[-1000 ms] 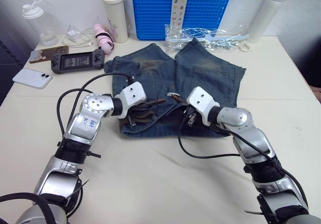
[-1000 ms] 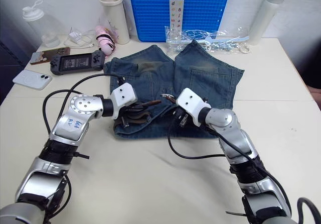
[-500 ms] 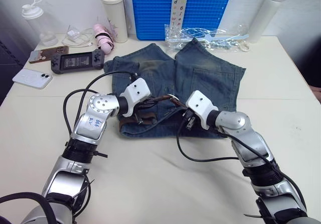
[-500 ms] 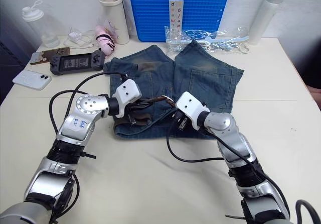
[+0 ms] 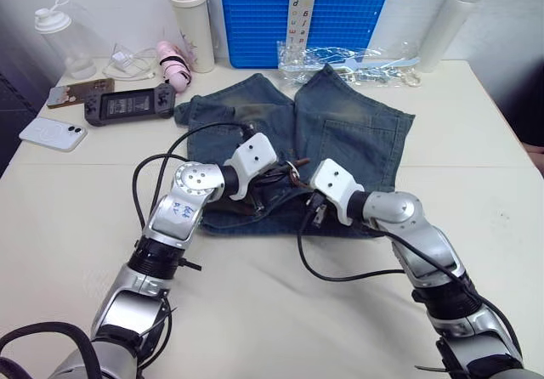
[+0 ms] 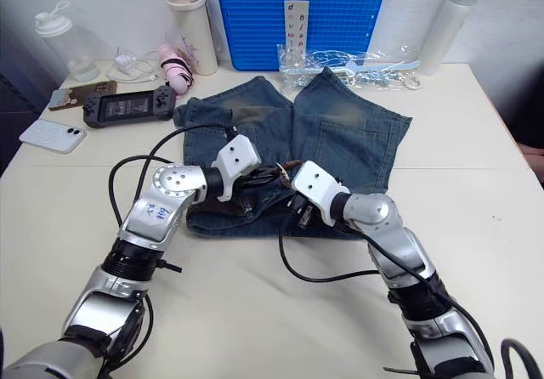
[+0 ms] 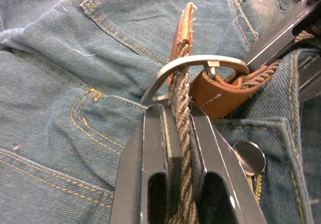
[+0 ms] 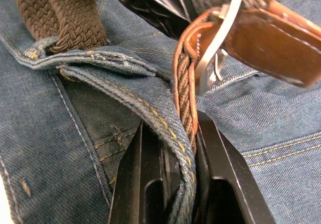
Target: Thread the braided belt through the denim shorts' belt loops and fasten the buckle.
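Mid-table, at the shorts' [image 5: 340, 132] waistband, both grippers meet. The left gripper [image 7: 176, 114] pinches the belt [image 7: 181, 148], whose tip passes through the buckle [image 7: 195, 66] just ahead. The right gripper [image 8: 175, 138] clamps the buckle-end strap with waistband denim — pull lengthwise.

Coarse brown woven belt [image 7: 181, 133] with smooth tan leather tip, brushed silver metal buckle [image 7: 193, 66], faded blue denim shorts [image 7: 65, 83].

Cream surface [image 5: 280, 311], denim shorts [image 5: 357, 132] at its middle, blue crate [image 5: 306, 9] and clear plastic bag [image 5: 348, 56] along far edge, bottles, phones and game console [image 5: 130, 104] at far left corner
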